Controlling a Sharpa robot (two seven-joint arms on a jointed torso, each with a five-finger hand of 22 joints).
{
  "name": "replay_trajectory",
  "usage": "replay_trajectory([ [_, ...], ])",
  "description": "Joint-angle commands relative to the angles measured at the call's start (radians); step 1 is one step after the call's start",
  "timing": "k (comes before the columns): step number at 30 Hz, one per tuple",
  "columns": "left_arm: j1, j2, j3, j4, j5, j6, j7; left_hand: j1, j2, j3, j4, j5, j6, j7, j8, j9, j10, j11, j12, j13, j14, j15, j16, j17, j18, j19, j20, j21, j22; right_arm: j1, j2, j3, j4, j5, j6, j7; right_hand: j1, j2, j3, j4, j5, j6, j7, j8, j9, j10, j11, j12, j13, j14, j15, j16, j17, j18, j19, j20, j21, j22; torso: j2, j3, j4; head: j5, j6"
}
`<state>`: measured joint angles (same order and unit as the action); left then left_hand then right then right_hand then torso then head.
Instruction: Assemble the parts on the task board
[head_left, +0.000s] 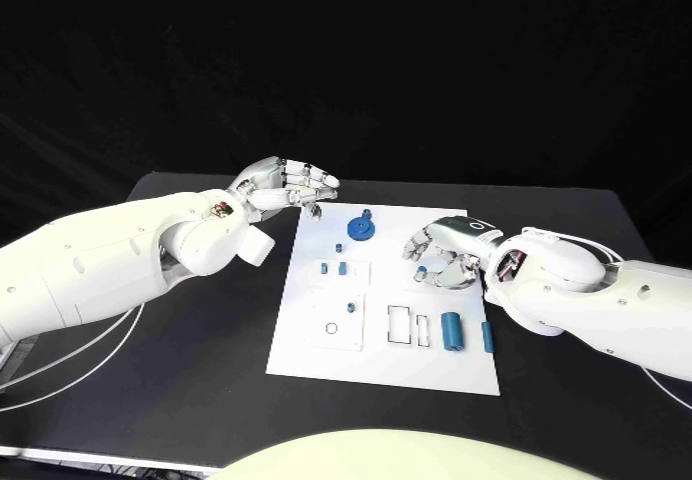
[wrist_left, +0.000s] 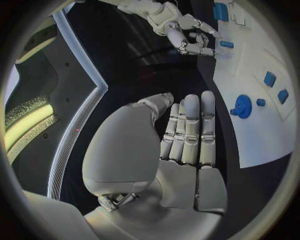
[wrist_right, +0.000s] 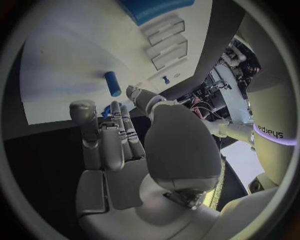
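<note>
- A black table (head_left: 202, 330) carries a white board (head_left: 433, 370) lying flat at its middle.
- The left hand (head_left: 283, 184) hovers just off the board's far left corner, over bare table. Its fingers lie close together, bent a little, and nothing is in them. In the left wrist view this hand (wrist_left: 187, 135) shows its fingers straight and side by side, with no part between them.
- The right hand (head_left: 450, 252) sits over the board's right edge, about halfway along. Its fingers curl down toward a small blue part (head_left: 420, 271) below them. They neither pinch it nor touch it.
- In the right wrist view the right hand (wrist_right: 115, 145) has its fingers together, and a small blue cylinder (wrist_right: 112, 83) lies on the board beyond the fingertips.
- A round blue disc (head_left: 359, 229) with a knob sits near the board's far edge.
- Two small blue pieces (head_left: 335, 268) lie side by side near the board's left edge.
- Two blue rods (head_left: 453, 331) lie near the board's near right corner, beside white rectangular slots (head_left: 398, 320).
</note>
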<state>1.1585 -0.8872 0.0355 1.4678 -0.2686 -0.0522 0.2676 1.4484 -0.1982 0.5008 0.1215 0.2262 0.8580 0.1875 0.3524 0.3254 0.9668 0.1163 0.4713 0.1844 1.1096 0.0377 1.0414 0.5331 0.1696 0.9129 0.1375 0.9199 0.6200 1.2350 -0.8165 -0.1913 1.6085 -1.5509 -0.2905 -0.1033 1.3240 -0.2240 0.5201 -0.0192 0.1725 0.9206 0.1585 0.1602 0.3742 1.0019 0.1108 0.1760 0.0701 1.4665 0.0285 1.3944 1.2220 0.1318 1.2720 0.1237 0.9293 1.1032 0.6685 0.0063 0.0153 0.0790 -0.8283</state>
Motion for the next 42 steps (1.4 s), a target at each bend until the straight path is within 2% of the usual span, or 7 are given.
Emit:
replay_trajectory([
  [1,0.0,0.0,0.0,0.003,0.002,0.019,0.004,-0.004,0.007,-0.005,0.001,0.004,-0.006,0.001,-0.007,-0.001,-0.007,0.002,0.001,0.001,-0.001,0.005,0.004,0.001,0.014,0.005,0.0,-0.006,-0.001,-0.005,0.007,0.0,-0.016,-0.043,0.044,-0.008,0.004,-0.005,-0.005,0.003,0.004,0.009,0.001,0.0,0.0,-0.008,0.0,0.001,-0.002,0.031,-0.002,0.001,-0.001,0.002,0.0,0.0,-0.005,-0.001,0.0,-0.0002,0.0008,0.002,-0.002],
  [12,0.0,-0.006,0.0,0.005,0.006,0.02,0.001,-0.004,0.007,-0.005,0.001,0.004,-0.006,0.001,-0.007,-0.001,-0.007,0.002,0.001,0.001,-0.001,0.005,0.004,0.001,0.014,0.005,0.0,-0.006,-0.001,-0.013,0.01,-0.001,-0.031,-0.061,0.058,-0.016,0.005,0.002,-0.002,0.009,0.005,0.033,0.001,0.009,0.003,0.009,-0.003,0.019,0.0,0.03,-0.004,0.0,-0.004,0.003,0.0,-0.002,-0.006,0.001,0.0,0.0003,0.0,-0.002,-0.002],
  [19,0.0,-0.006,0.0,0.004,0.006,0.021,0.0,-0.004,0.007,-0.005,0.001,0.004,-0.006,0.001,-0.007,-0.001,-0.007,0.002,0.001,0.001,-0.001,0.005,0.004,0.001,0.014,0.005,0.0,-0.006,-0.001,-0.015,0.01,-0.001,-0.028,-0.043,0.047,-0.014,-0.002,0.024,0.017,0.028,-0.001,0.059,-0.001,0.018,0.005,0.029,-0.007,0.034,-0.001,0.032,-0.008,0.006,0.004,0.0,0.01,-0.004,0.007,0.013,-0.001,0.0006,-0.0003,-0.004,-0.001],
  [33,0.0,-0.004,0.0,0.002,0.003,0.022,-0.001,-0.005,0.008,-0.005,0.003,0.004,-0.008,0.001,-0.007,-0.002,-0.009,0.003,0.001,0.001,-0.003,0.005,0.004,0.003,0.015,0.005,0.001,-0.008,-0.003,-0.016,0.012,-0.001,-0.026,-0.013,0.045,-0.013,-0.016,0.039,0.042,0.063,-0.076,0.081,-0.009,0.026,0.009,0.07,-0.016,0.053,-0.001,0.035,-0.016,0.014,0.013,-0.003,0.02,-0.009,0.016,0.025,0.0,0.0001,0.0007,-0.001,-0.008],
  [36,0.0,-0.004,0.0,0.002,0.003,0.023,-0.002,-0.005,0.008,-0.005,0.003,0.004,-0.008,0.001,-0.007,-0.002,-0.009,0.003,0.001,0.001,-0.003,0.005,0.004,0.003,0.015,0.005,0.001,-0.008,-0.003,-0.016,0.012,-0.001,-0.029,-0.013,0.046,-0.016,-0.005,0.052,0.056,0.063,-0.106,0.089,-0.013,0.03,0.012,0.089,-0.022,0.061,0.002,0.036,-0.021,0.017,0.017,-0.004,0.025,-0.013,0.02,0.03,-0.001,-0.0003,0.0005,-0.002,-0.008],
  [38,0.0,-0.004,0.0,0.001,0.003,0.023,-0.002,-0.005,0.008,-0.005,0.003,0.004,-0.008,0.001,-0.007,-0.002,-0.009,0.003,0.001,0.001,-0.003,0.005,0.004,0.003,0.015,0.005,0.001,-0.008,-0.003,-0.016,0.012,-0.001,-0.033,-0.015,0.047,-0.02,0.008,0.08,0.075,0.066,-0.123,0.104,-0.019,0.039,0.017,0.119,-0.031,0.074,0.006,0.037,-0.026,0.019,0.019,-0.005,0.028,-0.016,0.026,0.036,-0.001,-0.0007,0.0004,-0.002,-0.008],
  [42,0.0,-0.004,0.0,0.001,0.003,0.024,-0.004,-0.005,0.008,-0.005,0.003,0.004,-0.008,0.001,-0.007,-0.002,-0.009,0.003,0.001,0.001,-0.003,0.005,0.004,0.003,0.015,0.005,0.001,-0.008,-0.003,-0.016,0.013,-0.001,-0.042,-0.028,0.052,-0.029,0.065,0.105,0.106,0.023,-0.124,0.115,-0.024,0.052,0.031,0.155,-0.044,0.083,0.012,0.04,-0.04,0.026,0.033,-0.008,0.038,-0.031,0.047,0.054,0.0,-0.0003,0.0003,-0.002,-0.01],
])
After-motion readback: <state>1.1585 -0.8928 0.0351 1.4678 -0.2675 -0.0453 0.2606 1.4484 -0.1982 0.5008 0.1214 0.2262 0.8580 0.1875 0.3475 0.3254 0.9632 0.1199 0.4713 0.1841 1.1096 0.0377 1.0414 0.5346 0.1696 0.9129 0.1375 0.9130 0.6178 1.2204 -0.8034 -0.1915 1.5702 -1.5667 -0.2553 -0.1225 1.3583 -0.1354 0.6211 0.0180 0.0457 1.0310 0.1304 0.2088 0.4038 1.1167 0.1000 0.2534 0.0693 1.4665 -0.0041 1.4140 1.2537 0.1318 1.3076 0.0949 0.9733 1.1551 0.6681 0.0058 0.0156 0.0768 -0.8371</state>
